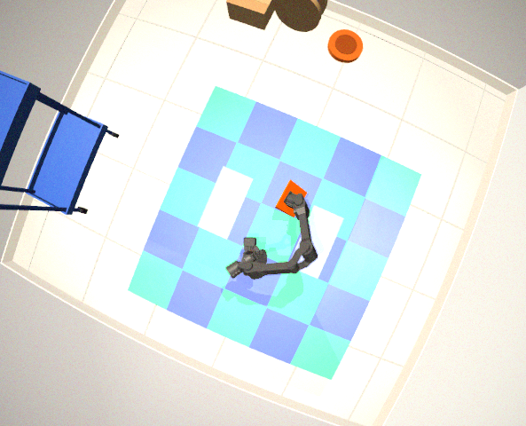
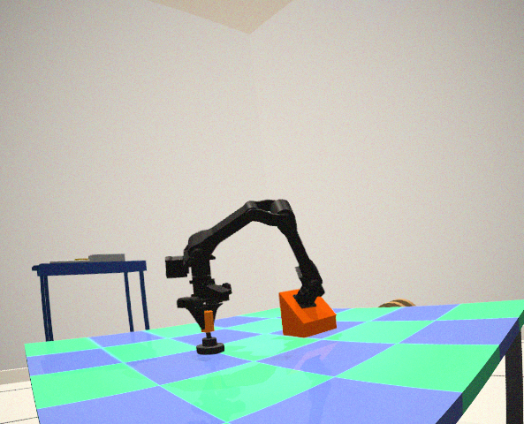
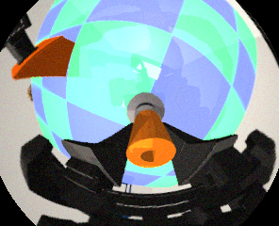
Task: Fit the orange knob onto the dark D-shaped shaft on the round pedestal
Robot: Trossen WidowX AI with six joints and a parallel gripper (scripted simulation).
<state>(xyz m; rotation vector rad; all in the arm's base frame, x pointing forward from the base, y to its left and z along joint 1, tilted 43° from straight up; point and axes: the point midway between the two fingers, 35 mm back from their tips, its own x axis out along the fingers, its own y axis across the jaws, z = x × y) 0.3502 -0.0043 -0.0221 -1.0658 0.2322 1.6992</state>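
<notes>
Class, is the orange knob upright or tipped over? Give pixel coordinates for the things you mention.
Upright: the knob point(image 2: 208, 321) point(image 3: 149, 134) stands vertically between the gripper's fingers point(image 2: 197, 315) above the round pedestal point(image 2: 210, 348) point(image 3: 131, 107).
</notes>
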